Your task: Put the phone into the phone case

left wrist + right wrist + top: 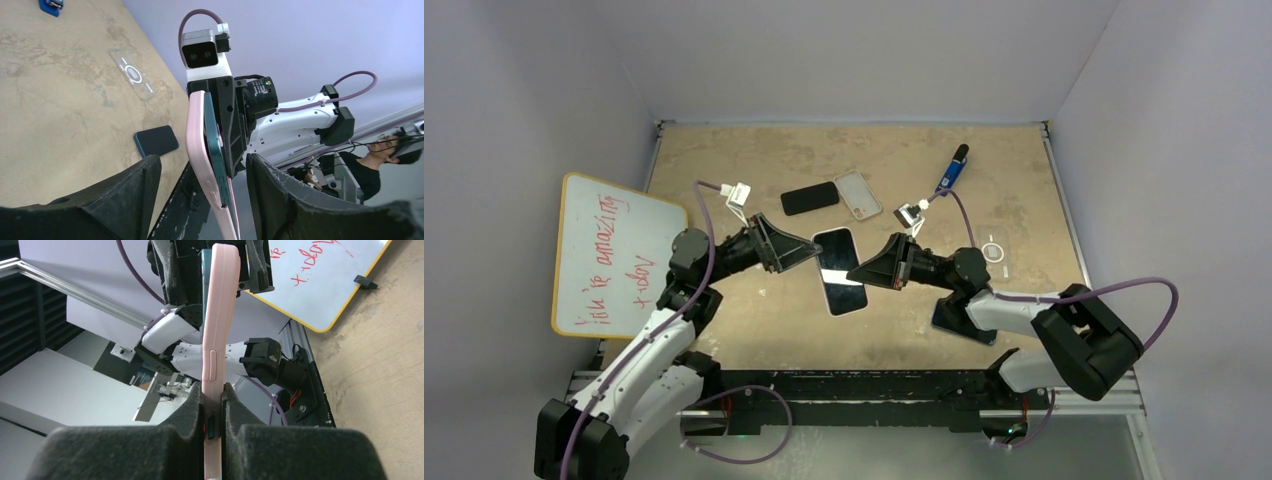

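A teal phone sits partly inside a pink case, held above the table's middle. In the left wrist view the phone's teal edge stands out from the pink case along one side. My right gripper is shut on the case's end; in the right wrist view its pads clamp the pink case edge-on. My left gripper is at the phone's other side. Its fingers are spread wide on both sides of the phone without touching it.
A black phone and a clear case lie at the back. A blue marker, a clear ringed case and a blue phone lie at the right. A whiteboard leans at the left.
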`<action>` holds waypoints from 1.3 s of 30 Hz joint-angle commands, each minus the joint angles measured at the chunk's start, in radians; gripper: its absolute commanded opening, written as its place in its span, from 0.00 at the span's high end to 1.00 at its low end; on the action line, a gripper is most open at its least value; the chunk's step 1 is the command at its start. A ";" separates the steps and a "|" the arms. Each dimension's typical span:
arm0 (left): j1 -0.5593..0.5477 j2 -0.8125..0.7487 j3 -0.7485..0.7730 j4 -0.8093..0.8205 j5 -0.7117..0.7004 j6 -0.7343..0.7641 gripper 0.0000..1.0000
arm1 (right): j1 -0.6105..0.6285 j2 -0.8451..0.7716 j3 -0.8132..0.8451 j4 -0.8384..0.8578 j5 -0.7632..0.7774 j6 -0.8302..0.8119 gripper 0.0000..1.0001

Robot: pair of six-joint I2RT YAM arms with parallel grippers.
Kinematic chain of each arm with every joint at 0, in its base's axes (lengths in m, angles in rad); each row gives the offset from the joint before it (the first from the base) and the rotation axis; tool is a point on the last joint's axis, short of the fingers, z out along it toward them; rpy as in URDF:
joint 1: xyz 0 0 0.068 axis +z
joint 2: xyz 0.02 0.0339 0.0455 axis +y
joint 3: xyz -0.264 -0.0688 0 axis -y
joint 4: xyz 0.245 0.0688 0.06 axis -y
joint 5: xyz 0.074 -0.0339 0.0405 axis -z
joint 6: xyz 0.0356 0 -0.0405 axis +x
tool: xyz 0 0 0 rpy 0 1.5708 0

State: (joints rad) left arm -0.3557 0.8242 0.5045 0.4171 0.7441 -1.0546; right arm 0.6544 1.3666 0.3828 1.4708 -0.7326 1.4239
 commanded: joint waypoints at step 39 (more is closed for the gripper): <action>-0.003 0.125 -0.063 0.228 0.109 -0.131 0.53 | 0.023 -0.104 0.117 -0.127 0.105 -0.213 1.00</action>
State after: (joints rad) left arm -0.3557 0.9260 0.4629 0.5220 0.8051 -1.1259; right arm 0.6693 1.2686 0.4328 1.2152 -0.6930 1.2144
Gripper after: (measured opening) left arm 0.514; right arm 0.071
